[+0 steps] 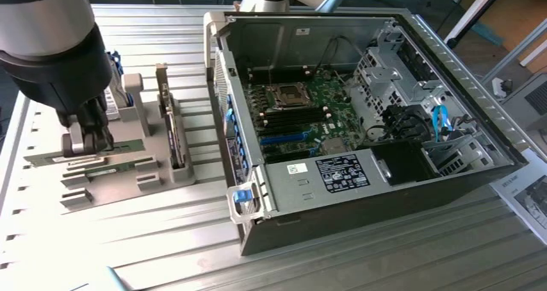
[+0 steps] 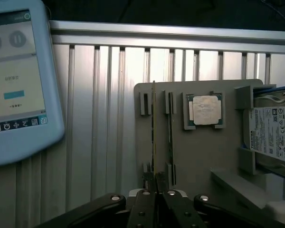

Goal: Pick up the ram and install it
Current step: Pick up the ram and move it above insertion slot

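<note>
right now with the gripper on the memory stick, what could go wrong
1. The gripper is shut on the thin edge of the memory stick; the stick might twist or slip in that grip.
2. The second stick stands close beside it in the grey holder and could get knocked.
3. The walls of the open computer case stand high around the board, so the arm could clip one.
</note>
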Robot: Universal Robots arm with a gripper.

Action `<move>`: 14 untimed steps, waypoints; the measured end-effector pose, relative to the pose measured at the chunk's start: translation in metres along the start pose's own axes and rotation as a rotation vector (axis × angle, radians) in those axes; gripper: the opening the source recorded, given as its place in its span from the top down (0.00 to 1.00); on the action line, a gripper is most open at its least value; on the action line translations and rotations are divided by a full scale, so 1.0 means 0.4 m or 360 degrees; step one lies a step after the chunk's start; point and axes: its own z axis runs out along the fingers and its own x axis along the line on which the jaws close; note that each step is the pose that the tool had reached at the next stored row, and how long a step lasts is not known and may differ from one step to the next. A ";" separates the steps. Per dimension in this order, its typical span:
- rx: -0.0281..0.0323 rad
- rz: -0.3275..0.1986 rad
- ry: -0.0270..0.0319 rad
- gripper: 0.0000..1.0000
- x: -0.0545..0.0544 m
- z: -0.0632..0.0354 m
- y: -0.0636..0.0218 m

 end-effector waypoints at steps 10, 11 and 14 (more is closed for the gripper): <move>0.00000 0.0000 -0.00034 0.88 -0.002 -0.085 0.002; 0.00000 0.0000 -0.00040 0.88 -0.003 -0.093 0.002; 0.00002 0.0000 -0.00063 0.88 -0.004 -0.126 0.003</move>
